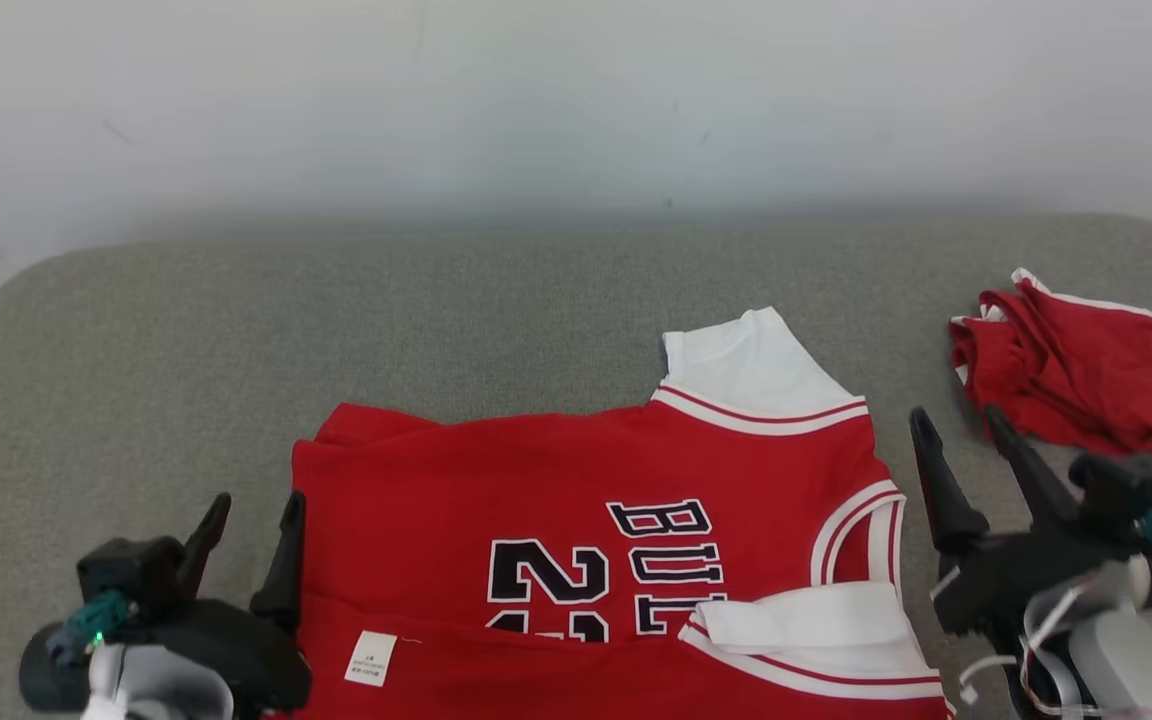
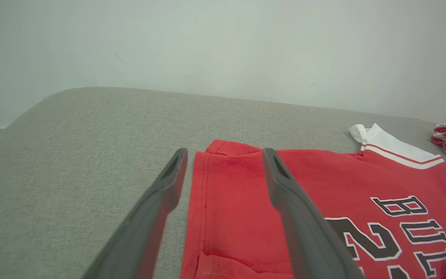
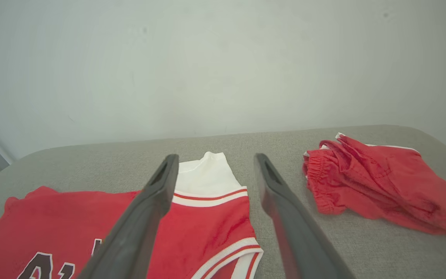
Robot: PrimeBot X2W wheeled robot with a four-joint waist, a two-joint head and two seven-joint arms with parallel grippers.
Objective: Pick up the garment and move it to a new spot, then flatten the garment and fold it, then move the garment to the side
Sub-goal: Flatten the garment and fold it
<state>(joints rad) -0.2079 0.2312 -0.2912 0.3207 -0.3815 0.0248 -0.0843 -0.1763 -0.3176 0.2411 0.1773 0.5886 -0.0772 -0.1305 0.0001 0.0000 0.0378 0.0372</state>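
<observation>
Jersey [image 1: 556,480] of red cloth, with white sleeves and black lettering [image 1: 661,550], lies spread on a grey padded surface [image 1: 336,320], at the near middle of it. One white sleeve [image 1: 746,365] sticks out past the jersey's far edge, towards the pale wall [image 1: 576,100]. A second white sleeve [image 1: 816,615] lies folded in over the jersey's near right corner. A fold line runs across the jersey's near part, and a small white label [image 1: 371,657] sits on the red cloth just below that line, towards the left end.

Left gripper [image 1: 258,500] stands at the jersey's left edge with its two dark fingers spread wide and nothing between them. In the left wrist view, the gripper [image 2: 225,152] straddles that stitched edge: one finger is over the grey surface just beside the cloth, the other over the red cloth itself. Whether either fingertip touches down cannot be told.

Right gripper [image 1: 958,415] is just off the jersey's right edge, also spread wide and empty. In the right wrist view, this gripper [image 3: 216,157] has one finger crossing in front of the far white sleeve and the other over bare grey surface to the right of the jersey.

Crumpled red shorts [image 1: 1076,380] with white trim lie to the right of the jersey, apart from it, with the right gripper between the two.
</observation>
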